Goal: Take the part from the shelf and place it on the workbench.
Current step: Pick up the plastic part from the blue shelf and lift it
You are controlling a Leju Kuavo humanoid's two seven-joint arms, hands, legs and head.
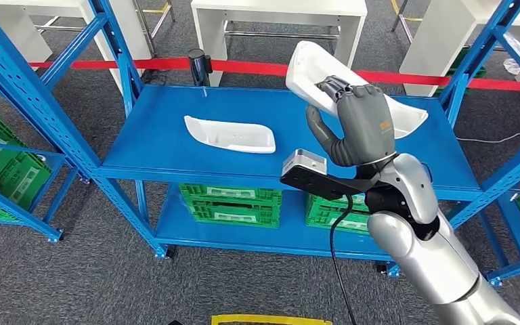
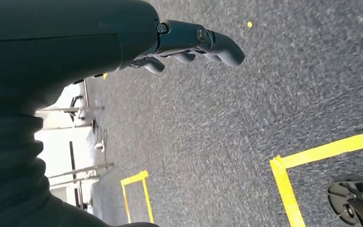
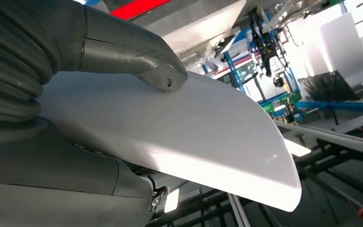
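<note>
1. Head view: the right robot hand [image 1: 355, 125] grips a white part [image 1: 311, 68], lifted above the blue shelf [image 1: 162, 145] near its right end. A second white part [image 1: 230, 133] lies on the shelf deck, well apart from the held one.
2. Left wrist view: the left robot hand [image 2: 189, 45] hangs over grey carpet [image 2: 264, 109], fingers loosely extended, holding nothing.
3. Right wrist view: the thumb [image 3: 137, 59] presses on the part's smooth face, fingers beneath it, so the grasp looks firm.
4. Judgement: the pick seems done and the carry is in hand. Next the robot must clear the shelf's uprights, turn toward the surface meant as workbench, and keep the part level.
</note>
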